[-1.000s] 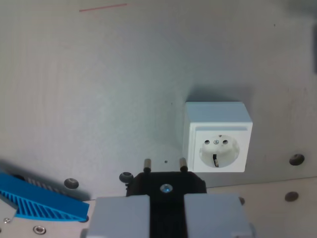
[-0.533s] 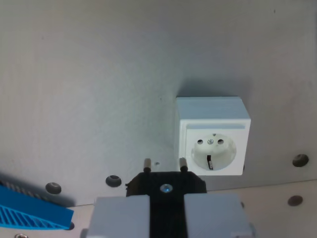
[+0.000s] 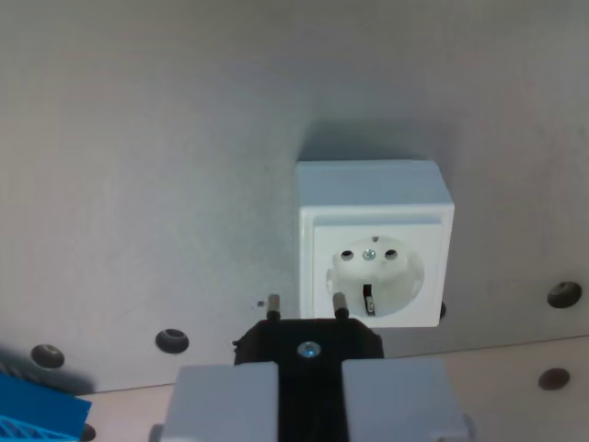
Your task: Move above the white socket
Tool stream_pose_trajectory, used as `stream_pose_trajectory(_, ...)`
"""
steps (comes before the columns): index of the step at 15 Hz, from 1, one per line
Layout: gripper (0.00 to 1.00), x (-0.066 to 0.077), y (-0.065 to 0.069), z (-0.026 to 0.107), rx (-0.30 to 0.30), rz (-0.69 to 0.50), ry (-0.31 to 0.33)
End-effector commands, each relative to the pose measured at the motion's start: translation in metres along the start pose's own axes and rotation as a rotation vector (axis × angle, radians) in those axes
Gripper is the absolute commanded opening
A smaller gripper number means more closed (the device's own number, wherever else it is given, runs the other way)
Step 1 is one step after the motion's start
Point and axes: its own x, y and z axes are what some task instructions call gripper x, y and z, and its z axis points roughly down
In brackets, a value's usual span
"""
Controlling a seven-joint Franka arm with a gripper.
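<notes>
The white socket (image 3: 375, 241) is a square box with a round recessed face and two pin holes, standing on the grey plate at the centre right of the wrist view. My gripper (image 3: 309, 391) fills the bottom centre, its grey fingers (image 3: 225, 402) shut on a black plug (image 3: 308, 343). The plug's two metal pins (image 3: 272, 306) point toward the socket. The right pin overlaps the socket's lower left edge in the picture; the left pin lies just left of the socket.
The grey plate (image 3: 138, 166) has round holes along its lower edge (image 3: 171, 340) and at the right (image 3: 563, 295). A blue ribbed part (image 3: 32, 410) shows at the bottom left corner. A pale surface (image 3: 515, 387) lies below the plate.
The camera has moved: the socket now appears larger, further left and closer to the plug pins. The blue part has slid nearly out of view at the bottom left.
</notes>
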Motion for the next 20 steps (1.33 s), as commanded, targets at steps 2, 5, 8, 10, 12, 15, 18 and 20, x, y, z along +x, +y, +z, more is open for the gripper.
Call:
stream_pose_trajectory(2, 0.00, -0.009, 0.011, 0.018, 0.024, -0.003, 0.102)
stream_pose_trajectory(5, 0.00, -0.014, 0.016, 0.030, 0.026, -0.004, 0.092)
stream_pose_trajectory(8, 0.00, -0.018, 0.020, 0.039, 0.032, -0.001, 0.090)
stream_pose_trajectory(10, 0.00, -0.021, 0.022, 0.044, 0.038, -0.001, 0.094)
stream_pose_trajectory(12, 0.00, -0.024, 0.024, 0.048, 0.042, -0.002, 0.101)
stream_pose_trajectory(15, 0.00, -0.029, 0.027, 0.053, 0.046, -0.002, 0.102)
stream_pose_trajectory(18, 0.00, -0.032, 0.029, 0.056, 0.047, -0.001, 0.104)
stream_pose_trajectory(20, 0.00, -0.034, 0.030, 0.058, 0.047, 0.001, 0.102)
